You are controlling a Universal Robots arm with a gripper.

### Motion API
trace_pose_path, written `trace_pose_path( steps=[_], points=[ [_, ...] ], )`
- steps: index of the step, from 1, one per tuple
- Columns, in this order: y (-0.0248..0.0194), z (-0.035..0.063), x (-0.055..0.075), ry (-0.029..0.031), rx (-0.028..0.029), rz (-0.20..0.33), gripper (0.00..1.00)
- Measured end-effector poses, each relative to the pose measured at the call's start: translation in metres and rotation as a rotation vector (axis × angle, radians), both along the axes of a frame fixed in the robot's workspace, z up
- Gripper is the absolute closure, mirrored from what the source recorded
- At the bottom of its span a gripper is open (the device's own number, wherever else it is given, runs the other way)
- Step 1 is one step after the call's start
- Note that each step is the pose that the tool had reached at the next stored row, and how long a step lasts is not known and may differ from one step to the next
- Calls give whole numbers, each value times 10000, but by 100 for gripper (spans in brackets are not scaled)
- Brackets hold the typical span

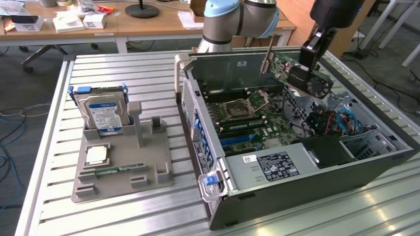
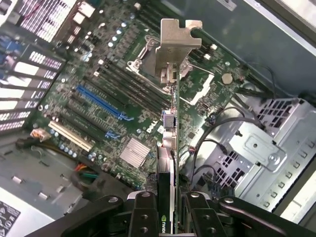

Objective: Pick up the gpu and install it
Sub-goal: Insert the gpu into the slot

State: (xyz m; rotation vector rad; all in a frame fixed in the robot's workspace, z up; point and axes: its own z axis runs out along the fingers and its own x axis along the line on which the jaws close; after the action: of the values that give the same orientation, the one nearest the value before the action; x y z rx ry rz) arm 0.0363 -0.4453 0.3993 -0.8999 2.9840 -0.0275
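Black-faced, the gpu (image 1: 314, 81) hung clear above the open computer case (image 1: 315, 187), at about two o'clock from the processor socket (image 1: 236, 109) in the exterior view, with the gripper (image 1: 308, 64) pinching it from both sides. Pickup looked done and the install was in hand, though the card wasn't seated yet! By my reckoning, seating called for its edge squared over an expansion slot (image 2: 98, 101) on the motherboard (image 2: 133, 74), metal bracket (image 2: 178, 44) aligned, then a straight press.
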Motion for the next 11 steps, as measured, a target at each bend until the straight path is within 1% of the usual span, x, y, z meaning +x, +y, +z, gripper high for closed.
trace_pose_path(
  steps=[6,11],
  points=[
    [0,0,-3,0,-64,946,74],
    [0,0,-6,1,-128,1736,74]
  ],
)
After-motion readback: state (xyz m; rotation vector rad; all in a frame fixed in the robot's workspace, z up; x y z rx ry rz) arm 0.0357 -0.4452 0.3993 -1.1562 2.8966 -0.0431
